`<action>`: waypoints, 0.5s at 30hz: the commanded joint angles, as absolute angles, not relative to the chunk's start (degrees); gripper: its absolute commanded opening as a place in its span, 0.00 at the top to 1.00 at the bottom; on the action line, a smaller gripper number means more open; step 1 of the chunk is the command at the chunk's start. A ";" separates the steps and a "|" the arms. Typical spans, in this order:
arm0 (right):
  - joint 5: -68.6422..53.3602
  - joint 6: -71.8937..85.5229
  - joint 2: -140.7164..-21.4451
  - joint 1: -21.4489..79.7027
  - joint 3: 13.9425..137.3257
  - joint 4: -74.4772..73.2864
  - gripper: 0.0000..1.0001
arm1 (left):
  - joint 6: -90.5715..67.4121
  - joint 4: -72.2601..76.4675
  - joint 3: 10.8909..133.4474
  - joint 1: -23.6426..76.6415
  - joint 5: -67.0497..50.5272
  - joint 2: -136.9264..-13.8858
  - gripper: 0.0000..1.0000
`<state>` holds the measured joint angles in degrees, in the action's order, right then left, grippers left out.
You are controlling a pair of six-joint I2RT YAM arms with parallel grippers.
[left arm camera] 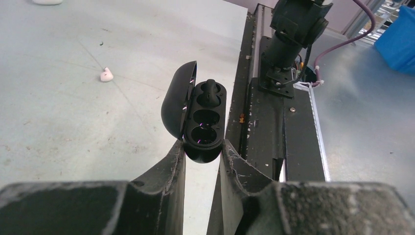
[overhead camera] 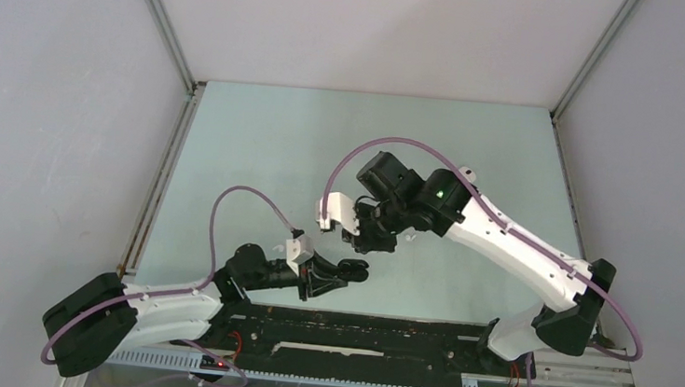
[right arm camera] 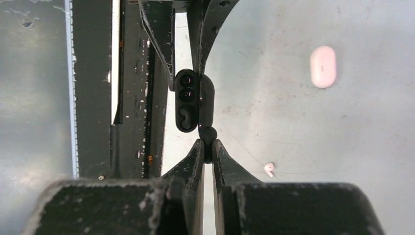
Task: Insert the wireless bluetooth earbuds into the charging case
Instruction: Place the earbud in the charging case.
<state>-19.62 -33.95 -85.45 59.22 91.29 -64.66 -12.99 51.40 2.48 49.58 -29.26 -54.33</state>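
The left tool (left arm camera: 201, 148) clamps the open black charging case (left arm camera: 205, 122). The right tool (right arm camera: 206, 144) pinches a black earbud (right arm camera: 208, 133) just beside it.

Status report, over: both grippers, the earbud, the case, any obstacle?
Left gripper shut on open black case. Right gripper shut on black earbud, beside case lid. No obstacle seen.

A robotics lab test cell: plain white panels (overhead camera: 46, 111) in aluminium framing (overhead camera: 162, 20) enclose the pale table (overhead camera: 259, 139); a black mounting rail (overhead camera: 383, 333) and slotted cable duct (overhead camera: 151, 358) line the table's near edge.
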 commanded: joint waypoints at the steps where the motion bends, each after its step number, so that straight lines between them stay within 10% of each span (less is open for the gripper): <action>1: -25.70 -32.13 -88.79 58.83 94.17 -66.93 1.00 | -9.80 54.98 2.56 51.58 -29.59 -53.48 0.99; 15: -29.55 -30.62 -95.51 59.69 96.96 -68.98 1.00 | -7.79 53.19 2.37 53.00 -27.25 -51.95 1.00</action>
<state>-26.92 -31.59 -95.70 58.96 94.65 -68.51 -9.87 51.31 2.48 52.73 -28.58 -52.86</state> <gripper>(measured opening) 0.090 0.285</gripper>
